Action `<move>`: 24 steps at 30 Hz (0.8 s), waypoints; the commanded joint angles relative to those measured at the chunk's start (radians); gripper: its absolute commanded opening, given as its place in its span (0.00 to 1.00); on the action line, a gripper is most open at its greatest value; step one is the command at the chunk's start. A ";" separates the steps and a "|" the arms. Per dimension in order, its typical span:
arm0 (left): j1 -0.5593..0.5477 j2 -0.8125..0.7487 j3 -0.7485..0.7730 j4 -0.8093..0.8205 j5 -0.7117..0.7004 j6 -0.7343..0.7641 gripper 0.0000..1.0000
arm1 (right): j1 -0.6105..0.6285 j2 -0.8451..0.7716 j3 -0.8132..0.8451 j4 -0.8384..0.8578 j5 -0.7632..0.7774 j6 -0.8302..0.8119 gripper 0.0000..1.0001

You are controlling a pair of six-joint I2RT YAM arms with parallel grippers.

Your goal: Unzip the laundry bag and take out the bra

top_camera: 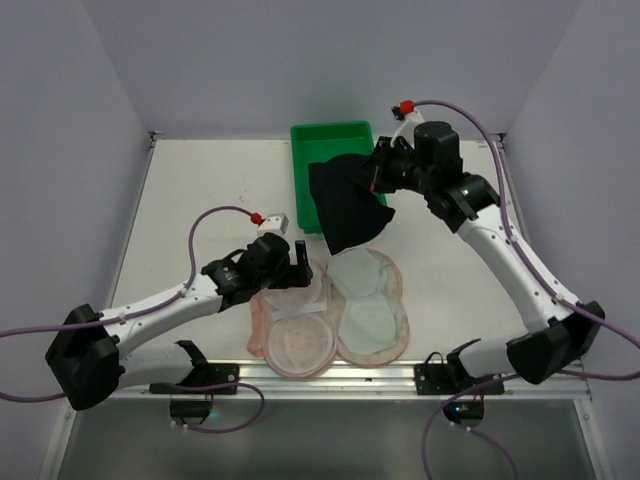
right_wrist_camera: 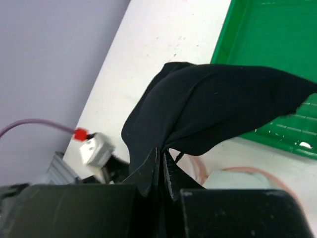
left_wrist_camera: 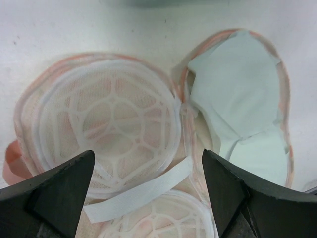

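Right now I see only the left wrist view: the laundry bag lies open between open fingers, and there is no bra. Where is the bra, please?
Observer: The bra, black, hangs from the right gripper, outside the laundry bag.
Operator: Is that gripper closed on it?
Observer: Yes. In the right wrist view its jaws are pressed together on the black fabric.
Operator: What is near it?
Observer: A green tray, at the far side of the table. In the top view the bra overlaps its near right part.
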State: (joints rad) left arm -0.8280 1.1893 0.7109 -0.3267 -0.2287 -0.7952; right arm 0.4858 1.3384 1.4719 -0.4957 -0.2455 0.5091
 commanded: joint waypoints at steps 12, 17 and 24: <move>0.130 -0.177 -0.010 -0.084 -0.021 0.134 0.94 | -0.085 0.617 0.471 0.176 -0.101 -0.087 0.00; 0.136 -0.214 -0.057 -0.086 -0.018 0.123 0.94 | -0.124 0.847 0.574 0.230 -0.138 -0.034 0.00; 0.141 -0.224 -0.091 -0.075 0.008 0.129 0.94 | -0.174 0.989 0.634 0.194 -0.190 0.051 0.32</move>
State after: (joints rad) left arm -0.6956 0.9859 0.6327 -0.4122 -0.2379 -0.6907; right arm 0.3336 2.3402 2.0495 -0.3214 -0.3714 0.5114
